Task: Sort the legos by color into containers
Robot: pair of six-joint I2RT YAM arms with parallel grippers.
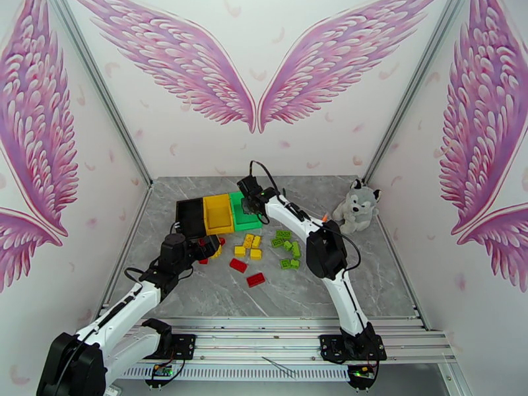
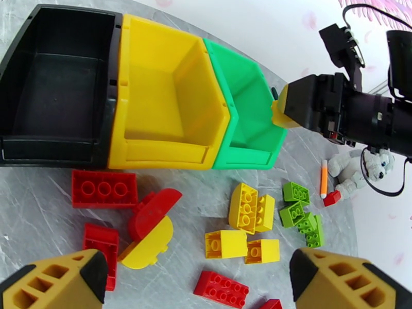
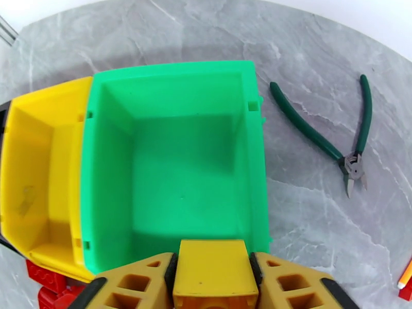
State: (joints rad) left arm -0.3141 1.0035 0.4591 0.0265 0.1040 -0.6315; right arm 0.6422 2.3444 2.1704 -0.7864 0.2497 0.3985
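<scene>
Gripping a yellow brick (image 3: 211, 261) snugly in the right hand (image 3: 215, 276), bottom centre, poised over the green bin (image 3: 103, 150), probably for a drop, despite the yellow bin (image 3: 36, 166) just left. Spreading the left hand (image 2: 201, 269) wide, empty, above loose legos (image 2: 247, 207) mid-frame. Grey marbled surface (image 1: 369, 285); white walls (image 1: 264, 153), pink wings (image 1: 178, 61).

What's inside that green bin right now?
Nothing that I can see: the green rectangular plastic bin's floor and walls look bare. Its near edge is hidden by the right gripper, which holds a yellow plastic brick there.
</scene>
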